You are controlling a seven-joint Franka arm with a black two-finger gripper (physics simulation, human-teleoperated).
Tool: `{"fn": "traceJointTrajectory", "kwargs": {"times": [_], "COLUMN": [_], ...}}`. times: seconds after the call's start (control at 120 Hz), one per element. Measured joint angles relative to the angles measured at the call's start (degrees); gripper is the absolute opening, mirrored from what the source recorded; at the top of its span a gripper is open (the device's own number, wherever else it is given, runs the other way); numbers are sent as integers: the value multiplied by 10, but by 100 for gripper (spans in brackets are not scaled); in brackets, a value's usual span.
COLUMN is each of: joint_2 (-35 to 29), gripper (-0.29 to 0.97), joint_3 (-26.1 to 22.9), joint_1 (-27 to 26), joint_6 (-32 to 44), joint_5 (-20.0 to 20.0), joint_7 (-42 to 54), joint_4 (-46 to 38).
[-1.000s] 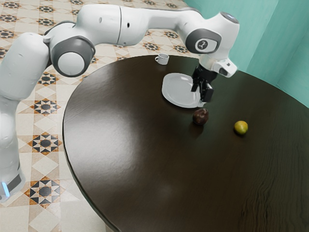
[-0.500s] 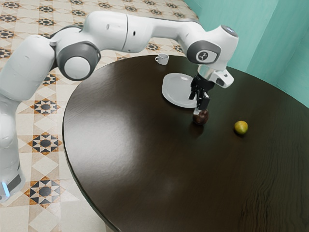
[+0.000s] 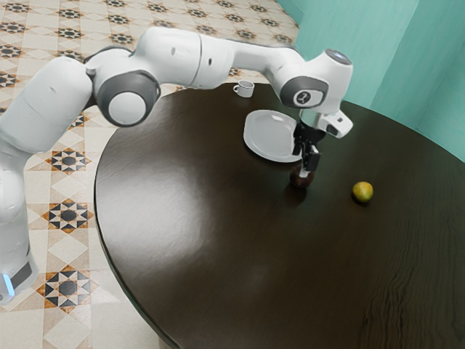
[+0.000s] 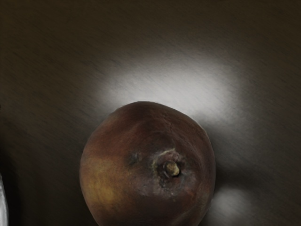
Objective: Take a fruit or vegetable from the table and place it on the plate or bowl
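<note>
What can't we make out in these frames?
- Exterior view: the black tool covers the top of the dark brown round fruit; whether they touch is too small to judge.
- Exterior view: the arm's hand hides part of the white round plate's rim.
- Exterior view: the small yellow-green round fruit is too small to tell its kind.
- Wrist view: the picture's edge cuts off part of the brown fruit, and also a white sliver beside it.

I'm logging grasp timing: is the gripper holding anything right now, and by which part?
It cannot be told. The gripper is down at the top of the dark brown fruit, which sits on the table.
</note>
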Motion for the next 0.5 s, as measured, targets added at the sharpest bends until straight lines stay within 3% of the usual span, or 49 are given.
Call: {"fn": "traceJointTrajectory", "kwargs": {"times": [0.5], "joint_2": [30], "gripper": [68], "joint_3": [0], "joint_1": [5], "joint_6": [56], "joint_5": [-21], "joint_7": [9], "joint_4": [0]}}
